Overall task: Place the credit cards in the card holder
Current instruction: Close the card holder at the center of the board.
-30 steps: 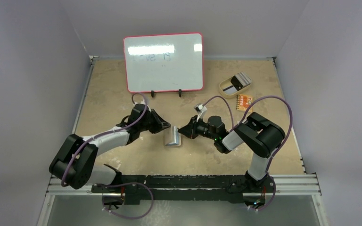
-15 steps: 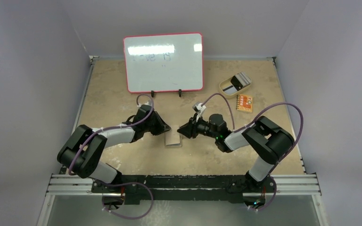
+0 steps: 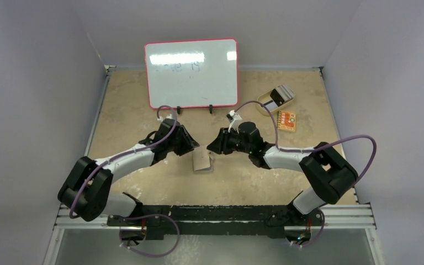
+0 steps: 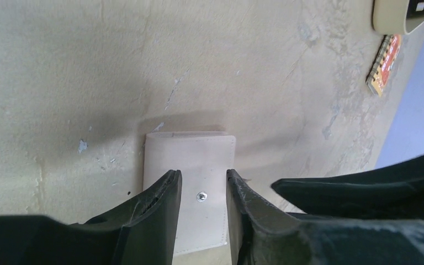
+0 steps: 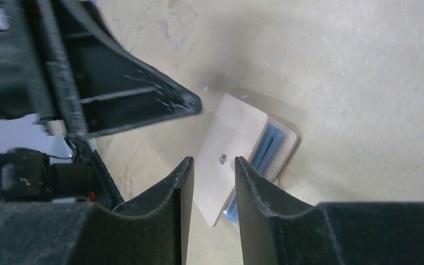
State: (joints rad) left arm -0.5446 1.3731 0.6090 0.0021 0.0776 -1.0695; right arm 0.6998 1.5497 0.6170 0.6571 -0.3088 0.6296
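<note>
Overhead and wrist views. The card holder (image 3: 201,162) lies folded flat on the tabletop (image 3: 127,110), midway between the two arms, snap side up. A light blue card (image 5: 266,148) shows at its open edge, tucked inside. The left hand (image 3: 194,148) hangs just over the holder's left side with its fingers (image 4: 160,212) parted. They grasp nothing, and the holder's snap shows through the gap. The right hand (image 3: 212,148) hangs over the right side, likewise released, its fingers (image 5: 256,193) apart above the snap. Far right, well apart from the holder, a dish (image 3: 266,102) holds more cards (image 3: 280,95). An orange packet (image 3: 286,120) lies just beside it. A whiteboard (image 3: 191,73) stands at the rear.
</note>
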